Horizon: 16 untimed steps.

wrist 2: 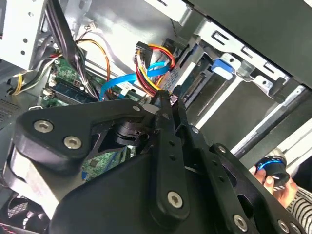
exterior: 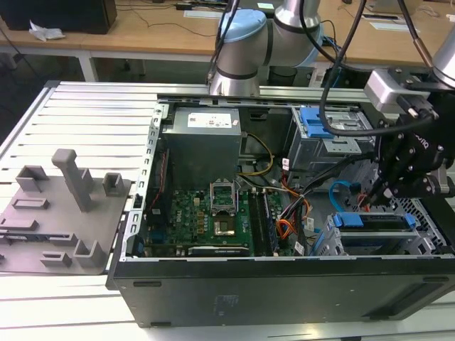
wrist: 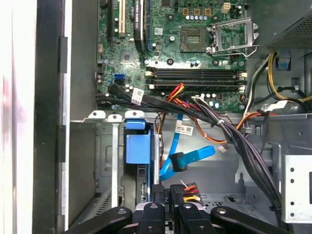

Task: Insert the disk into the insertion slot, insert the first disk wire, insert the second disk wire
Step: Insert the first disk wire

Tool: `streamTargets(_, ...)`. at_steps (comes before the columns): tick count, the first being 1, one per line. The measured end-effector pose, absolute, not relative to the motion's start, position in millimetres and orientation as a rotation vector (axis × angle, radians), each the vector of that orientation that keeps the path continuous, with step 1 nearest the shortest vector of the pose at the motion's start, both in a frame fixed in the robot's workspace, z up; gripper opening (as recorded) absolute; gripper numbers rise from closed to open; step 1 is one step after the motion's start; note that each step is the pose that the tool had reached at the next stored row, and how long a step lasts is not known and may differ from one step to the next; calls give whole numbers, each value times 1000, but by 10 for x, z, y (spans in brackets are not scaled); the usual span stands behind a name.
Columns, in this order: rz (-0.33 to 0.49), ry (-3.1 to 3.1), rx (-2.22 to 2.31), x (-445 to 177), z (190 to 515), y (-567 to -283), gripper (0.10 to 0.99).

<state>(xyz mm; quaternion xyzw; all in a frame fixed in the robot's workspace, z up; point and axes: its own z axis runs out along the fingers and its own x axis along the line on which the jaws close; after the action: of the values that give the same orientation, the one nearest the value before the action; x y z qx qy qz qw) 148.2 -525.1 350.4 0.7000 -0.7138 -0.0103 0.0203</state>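
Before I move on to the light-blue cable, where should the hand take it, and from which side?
On the light-blue cable, probably the stiff plug end, not the limp ribbon. Come through the open side of the case, closing across the plug's flat faces; it lies free beside the disk.

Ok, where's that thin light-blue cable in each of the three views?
Exterior view: the light-blue cable loops toward the exterior view's right, between the tall grey bay and the disk.
First wrist view: the cable folds beside the disk.
Second wrist view: the cable arcs beside the red-yellow wire bundle.
Shared landmark: the green motherboard.
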Motion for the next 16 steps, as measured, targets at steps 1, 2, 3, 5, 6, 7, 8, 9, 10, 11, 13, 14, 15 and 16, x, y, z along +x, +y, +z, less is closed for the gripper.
streamTargets(1, -32, -2214, 2171, 1482, 3504, -5267, 173)
streamTargets(2, -32, -2214, 2171, 1482, 3504, -5303, 173)
streamTargets(3, -32, -2214, 2171, 1482, 3503, -5332, 173)
streamTargets(5, -33, -2213, 2171, 1525, 3480, -5343, 173)
streamTargets(6, -33, -2213, 2170, 1565, 3470, -5346, 173)
streamTargets(7, -34, -2213, 2170, 1582, 3466, -5359, 173)
streamTargets(8, -34, -2213, 2170, 1589, 3463, -5370, 173)
streamTargets(9, -34, -2213, 2170, 1596, 3459, -5376, 173)
streamTargets(10, -34, -2213, 2170, 1606, 3452, -5378, 173)
streamTargets(11, -34, -2213, 2170, 1613, 3445, -5380, 173)
streamTargets(13, -34, -2213, 2170, 1617, 3438, -5382, 173)
streamTargets(14, -34, -2213, 2170, 1618, 3433, -5384, 173)
streamTargets(15, -34, -2213, 2170, 1618, 3427, -5388, 173)
streamTargets(16, -35, -2213, 2170, 1619, 3419, -5392, 173)
